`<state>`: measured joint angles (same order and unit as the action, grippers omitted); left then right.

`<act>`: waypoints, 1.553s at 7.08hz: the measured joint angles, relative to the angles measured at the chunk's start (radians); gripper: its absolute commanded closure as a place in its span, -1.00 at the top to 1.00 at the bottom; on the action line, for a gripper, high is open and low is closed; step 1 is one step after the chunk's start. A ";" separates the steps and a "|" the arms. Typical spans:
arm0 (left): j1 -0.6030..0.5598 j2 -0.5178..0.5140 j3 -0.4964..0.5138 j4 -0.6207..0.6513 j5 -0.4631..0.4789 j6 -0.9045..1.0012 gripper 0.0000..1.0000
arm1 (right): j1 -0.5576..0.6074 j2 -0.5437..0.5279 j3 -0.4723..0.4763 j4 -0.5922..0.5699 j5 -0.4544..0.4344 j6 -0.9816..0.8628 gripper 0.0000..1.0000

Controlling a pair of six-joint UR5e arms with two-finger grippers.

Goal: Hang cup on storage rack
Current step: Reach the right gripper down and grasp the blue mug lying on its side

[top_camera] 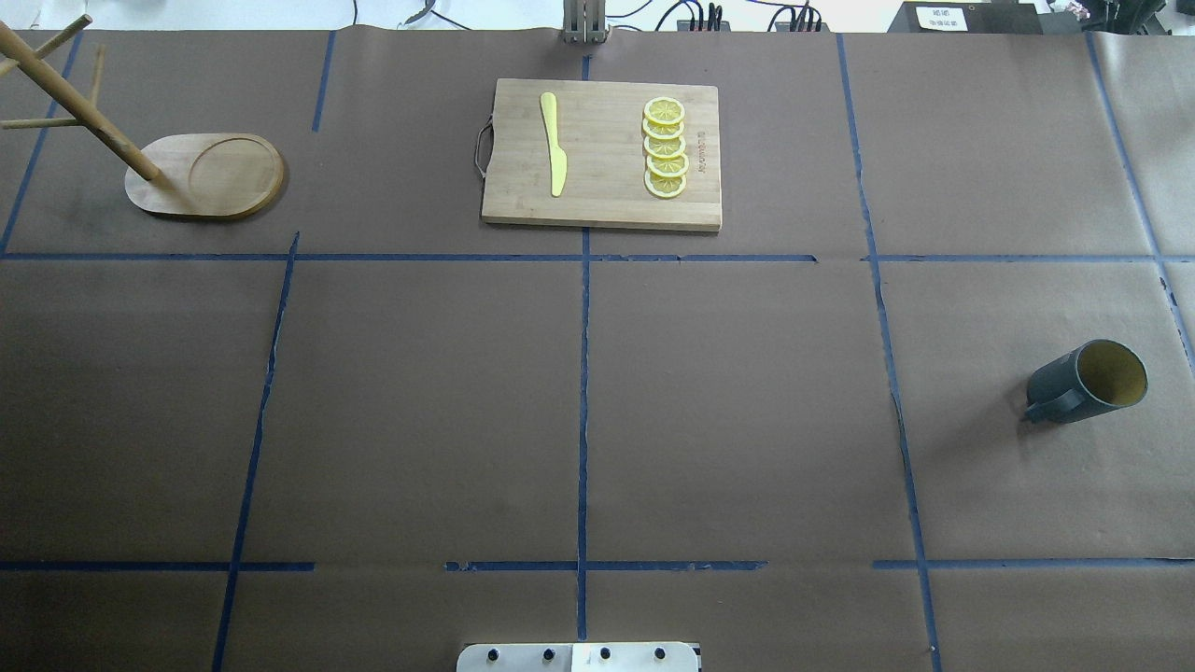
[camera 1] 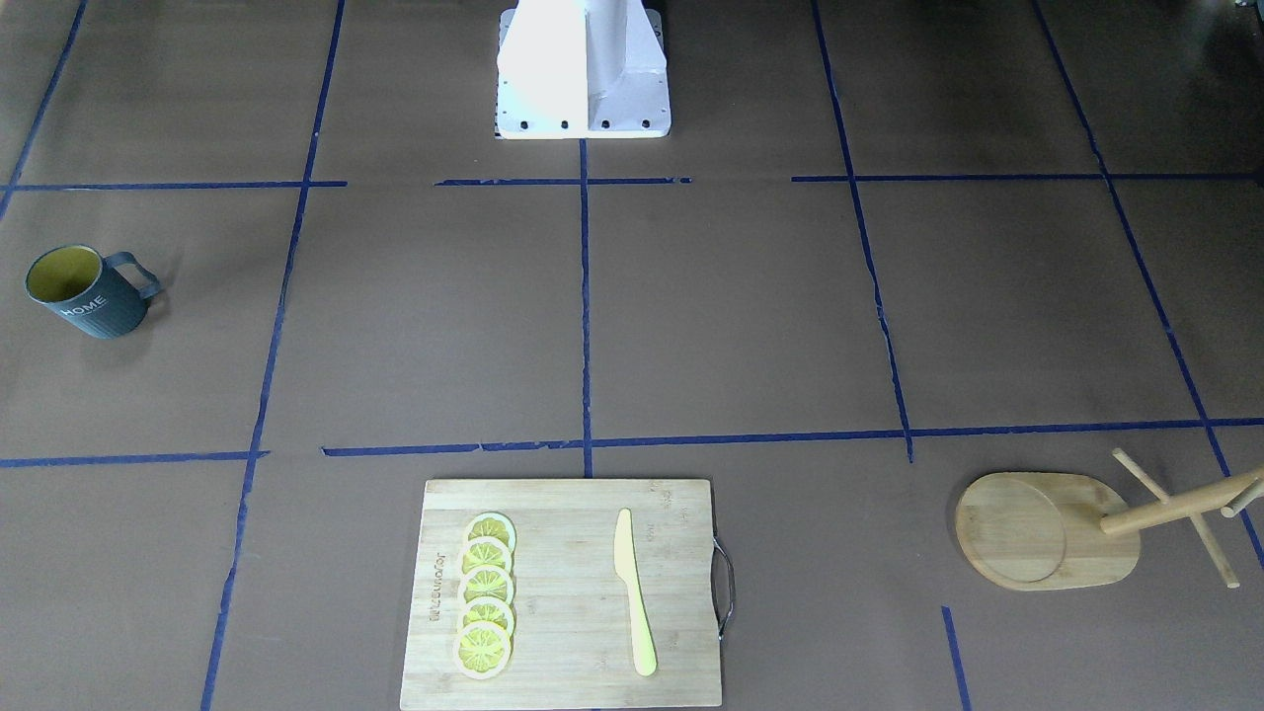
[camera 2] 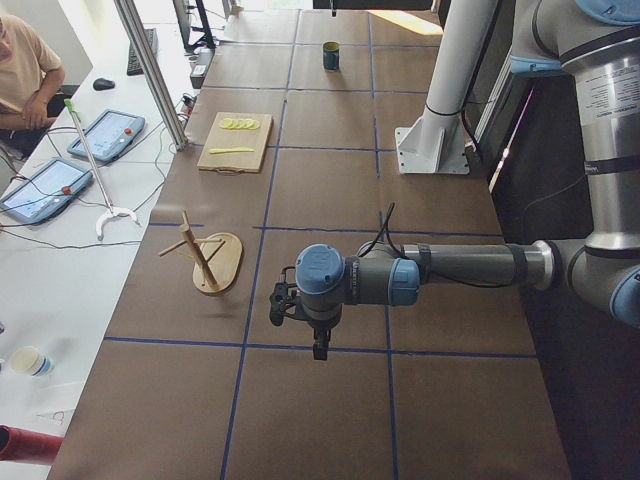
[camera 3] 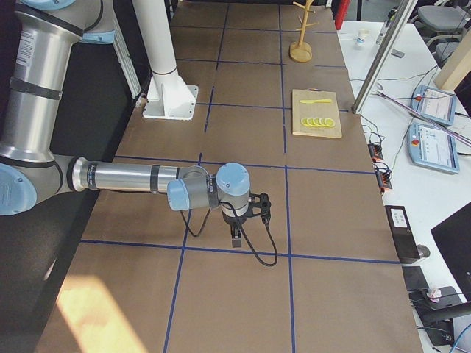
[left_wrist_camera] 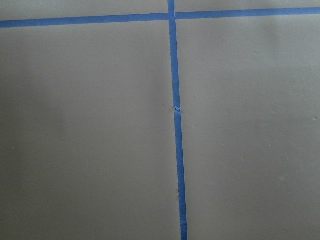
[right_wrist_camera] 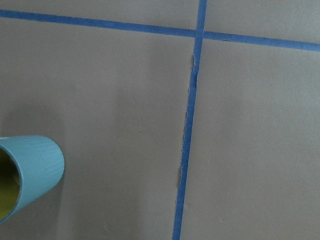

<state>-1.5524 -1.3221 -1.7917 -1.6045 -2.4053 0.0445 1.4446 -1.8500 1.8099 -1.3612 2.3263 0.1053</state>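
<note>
Overhead exterior view: the cup [top_camera: 1088, 381] stands upright at 3 o'clock on the bench [top_camera: 747, 420], well apart from the storage rack [top_camera: 205, 177] at 10 o'clock. The left fingers [camera 2: 320, 348] and right fingers [camera 3: 235, 238] hang above the bench; I cannot tell whether either pair is open or closed.

Brown tabletop [left_wrist_camera: 90, 140] filled the view; blue tape lines [left_wrist_camera: 177, 150] crossed near the top, one vertical, one horizontal.
</note>
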 measured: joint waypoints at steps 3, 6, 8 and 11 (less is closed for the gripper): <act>0.005 -0.003 0.010 0.001 0.000 0.000 1.00 | -0.012 0.004 0.002 0.001 0.013 0.000 1.00; 0.006 -0.003 0.014 0.001 0.000 -0.001 1.00 | -0.077 0.057 0.017 0.014 0.033 0.087 1.00; 0.006 -0.002 0.013 0.002 -0.001 -0.002 1.00 | -0.193 0.074 0.024 0.152 0.013 0.311 1.00; 0.006 -0.003 0.013 0.002 0.000 -0.002 1.00 | -0.342 0.056 -0.008 0.353 -0.065 0.526 1.00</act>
<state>-1.5463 -1.3251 -1.7785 -1.6030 -2.4053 0.0429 1.1028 -1.7943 1.8018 -1.0085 2.2612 0.6317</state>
